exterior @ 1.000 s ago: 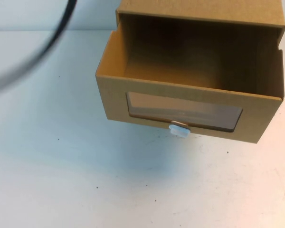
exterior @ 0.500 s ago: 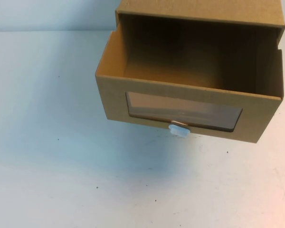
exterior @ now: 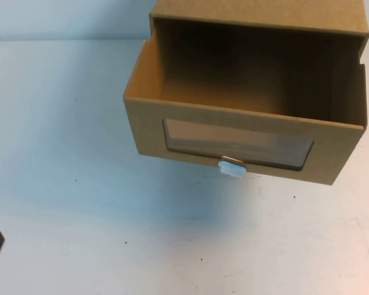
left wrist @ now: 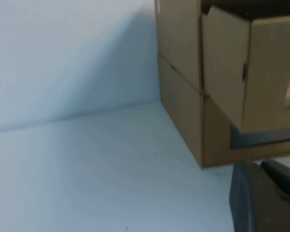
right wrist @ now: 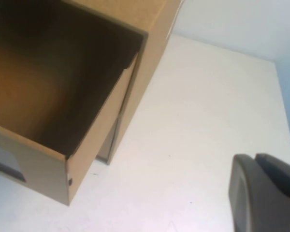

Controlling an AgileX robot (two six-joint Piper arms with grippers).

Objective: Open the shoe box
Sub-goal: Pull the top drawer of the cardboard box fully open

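Drawer (exterior: 246, 86) out, shoe box (exterior: 258, 12) open.
Left gripper (left wrist: 259, 169) at 7 o'clock, right gripper (right wrist: 257, 166) near 4 o'clock, both pinched empty; a stray sweep could shove the drawer shut.

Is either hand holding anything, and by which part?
Nothing is held. The left hand is beside the shoe box, not touching it; the right hand, shut and empty, is on its other side.

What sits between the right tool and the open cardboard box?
Only bare white table, as the right wrist view shows; the shut right tool hovers beside the box. The left tool hangs off to the box's left.
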